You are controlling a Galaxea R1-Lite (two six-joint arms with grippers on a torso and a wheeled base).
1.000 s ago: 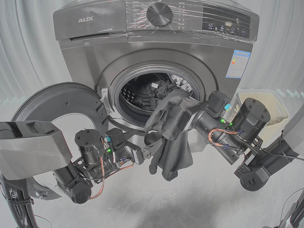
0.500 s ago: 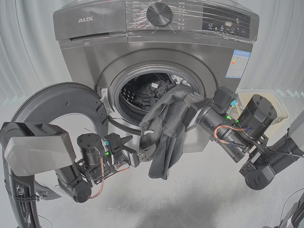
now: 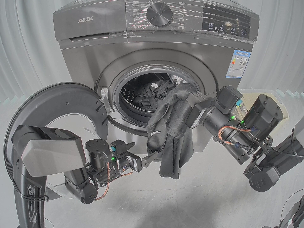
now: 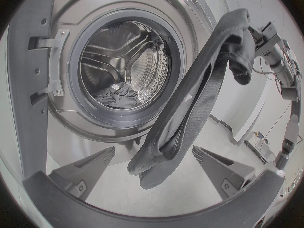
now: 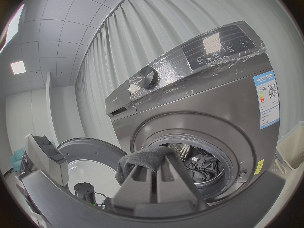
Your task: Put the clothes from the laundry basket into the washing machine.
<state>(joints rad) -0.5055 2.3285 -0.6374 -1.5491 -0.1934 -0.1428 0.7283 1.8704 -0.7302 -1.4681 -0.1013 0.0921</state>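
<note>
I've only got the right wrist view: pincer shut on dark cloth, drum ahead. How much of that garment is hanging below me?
Observer: Most of it. In the head view the dark garment trails from the right pincer to well below the washing machine's door opening.
Operator: Is any of it inside the drum yet?
Observer: No. The left wrist view shows it hanging wholly out in front of the opening.
Operator: Where's the left pincer?
Observer: Open, low beside the garment's bottom end, with the cloth's tail hanging between its fingers.
</note>
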